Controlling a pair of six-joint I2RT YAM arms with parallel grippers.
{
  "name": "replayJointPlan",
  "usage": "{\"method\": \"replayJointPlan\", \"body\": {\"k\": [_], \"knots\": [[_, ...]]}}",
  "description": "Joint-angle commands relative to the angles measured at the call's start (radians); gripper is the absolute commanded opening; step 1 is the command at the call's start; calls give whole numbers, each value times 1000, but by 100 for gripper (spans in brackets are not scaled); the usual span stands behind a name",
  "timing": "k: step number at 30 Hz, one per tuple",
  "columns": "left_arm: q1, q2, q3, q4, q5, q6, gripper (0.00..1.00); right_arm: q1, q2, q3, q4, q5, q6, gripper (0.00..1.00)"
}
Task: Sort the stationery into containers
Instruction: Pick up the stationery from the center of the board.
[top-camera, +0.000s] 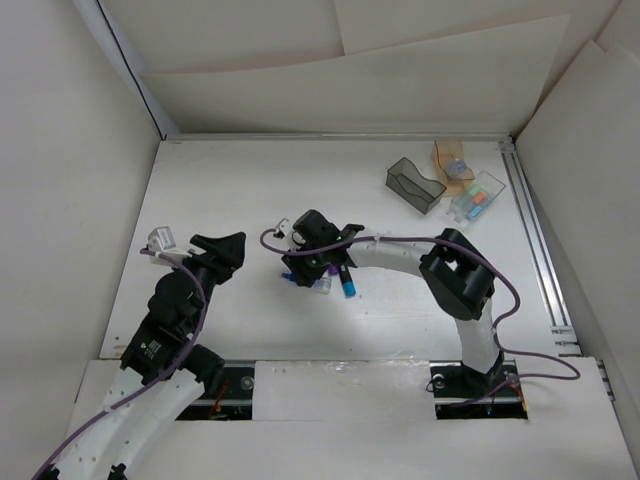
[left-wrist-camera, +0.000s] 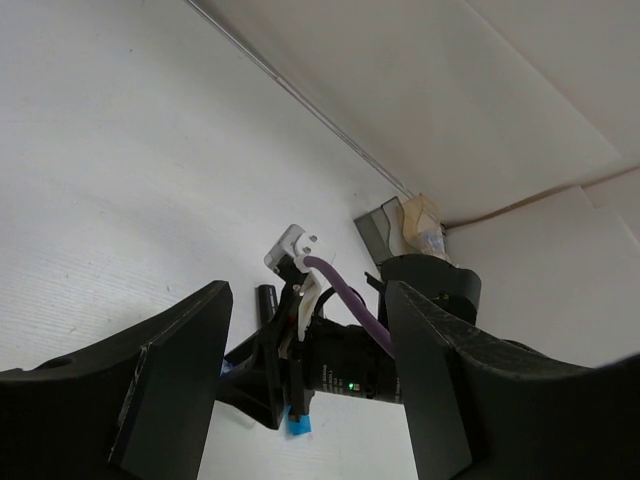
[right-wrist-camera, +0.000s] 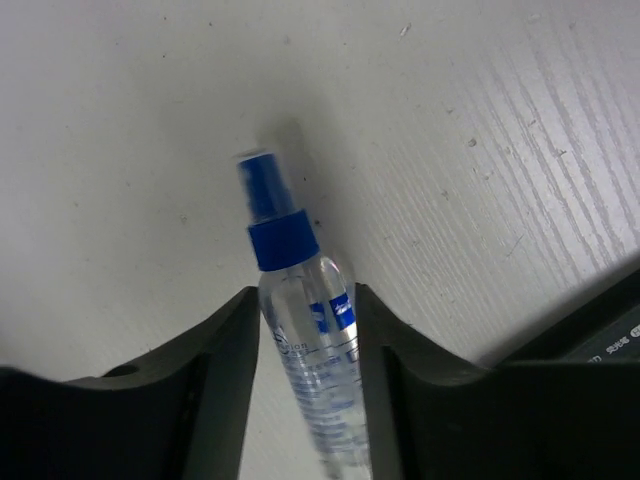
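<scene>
Item: small clear blue-tipped spray bottle, with a see-through body, small blue print on it, a dark-blue collar and a narrower blue tip.
Bottle position: mid-worktop (top-camera: 230, 180), low against the white surface, with the tip pointing out past the fingertips and a faint shadow beside it.
Right gripper (right-wrist-camera: 305, 300): jaws closed in on the body, one dark finger pressed to each side just behind the collar.
Left gripper (left-wrist-camera: 305, 300): jaws stood wide apart with nothing between them, over the left part of the worktop and well apart from the bottle.
Nearby: a light-blue-ended marker (top-camera: 348, 290) lay just beside the right gripper.
Containers: dark grey bin (top-camera: 413, 185), tan-amber bin (top-camera: 448, 160) and clear bin (top-camera: 480, 192) were clustered at the far right corner; orange and light-blue pieces showed in the clear one.
</scene>
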Motion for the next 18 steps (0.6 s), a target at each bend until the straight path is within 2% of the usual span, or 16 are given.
{"method": "replayJointPlan", "body": {"k": [1, 4, 6, 9, 15, 18], "knots": [[-4, 3, 0, 47, 10, 24, 59, 10, 7, 7, 48, 4, 7, 42], [-4, 3, -9, 57, 10, 24, 59, 10, -4, -14, 64, -10, 26, 28], [-4, 12, -9, 69, 20, 24, 59, 10, -14, -15, 87, -27, 35, 23], [-4, 31, -9, 78, 20, 24, 59, 10, -37, -15, 99, -49, 47, 10], [-4, 31, -29, 87, 29, 33, 59, 10, -112, -5, 118, -60, 66, 2], [-4, 31, -40, 96, 29, 33, 59, -10, -169, -14, 130, -69, 84, 2]]}}
